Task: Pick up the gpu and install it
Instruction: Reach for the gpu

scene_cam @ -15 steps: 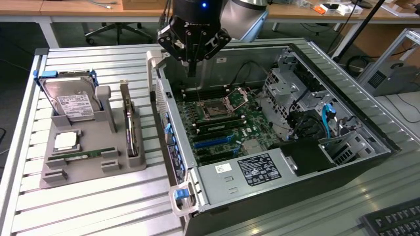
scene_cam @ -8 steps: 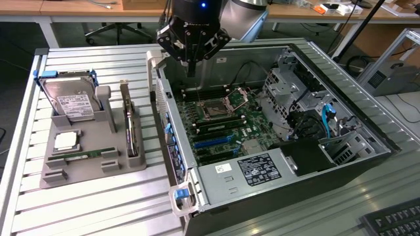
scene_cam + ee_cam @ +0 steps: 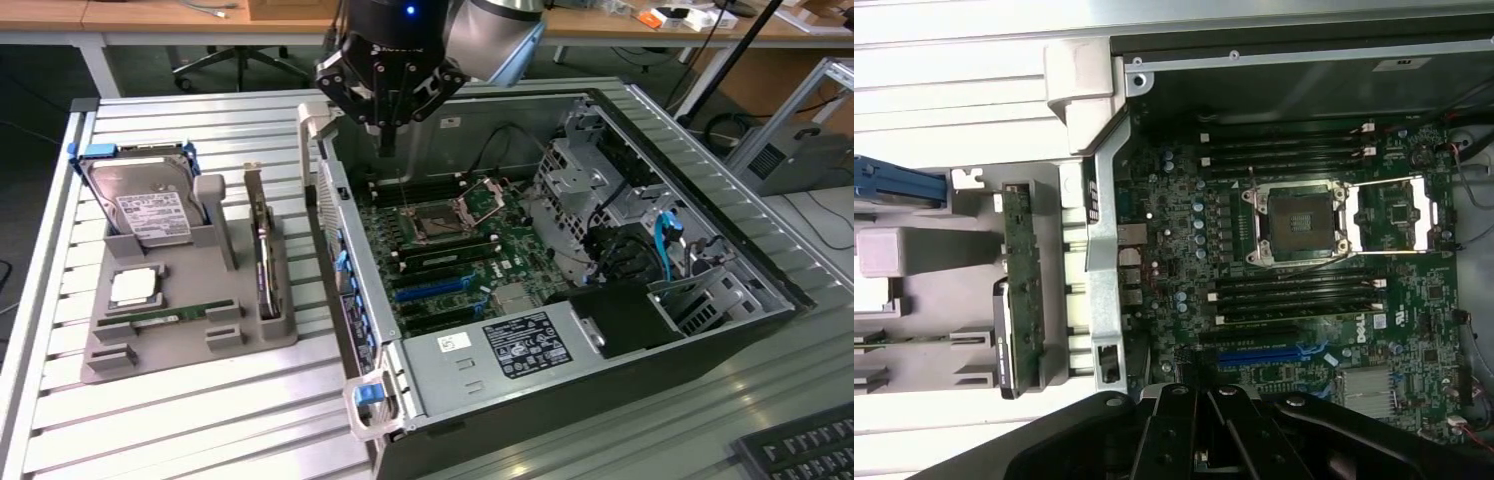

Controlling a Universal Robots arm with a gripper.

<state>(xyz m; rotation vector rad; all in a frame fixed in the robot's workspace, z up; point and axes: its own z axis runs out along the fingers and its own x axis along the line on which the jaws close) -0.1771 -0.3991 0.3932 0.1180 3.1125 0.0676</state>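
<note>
The gpu (image 3: 266,255) stands on its edge in a slot of the grey holder (image 3: 187,335) at the exterior view's left, beside the open computer case (image 3: 534,350). In the wrist view the gpu (image 3: 1019,290) shows edge-on, a thin green board with a dark end. My gripper (image 3: 387,145) hangs shut and holds nothing, above the case's far corner and well above the motherboard (image 3: 441,240). It is apart from the gpu, toward the exterior view's right of it. The wrist view has the shut gripper (image 3: 1199,425) over the motherboard (image 3: 1304,300) near the blue card slot (image 3: 1264,355).
The holder also carries a hard drive with blue handles (image 3: 144,200), a square processor (image 3: 134,287) and a narrow RAM stick (image 3: 174,316). The case's side wall (image 3: 340,260) stands between holder and motherboard. Drive cages and cables (image 3: 627,230) crowd the case's right. A keyboard (image 3: 801,450) lies at the lower right.
</note>
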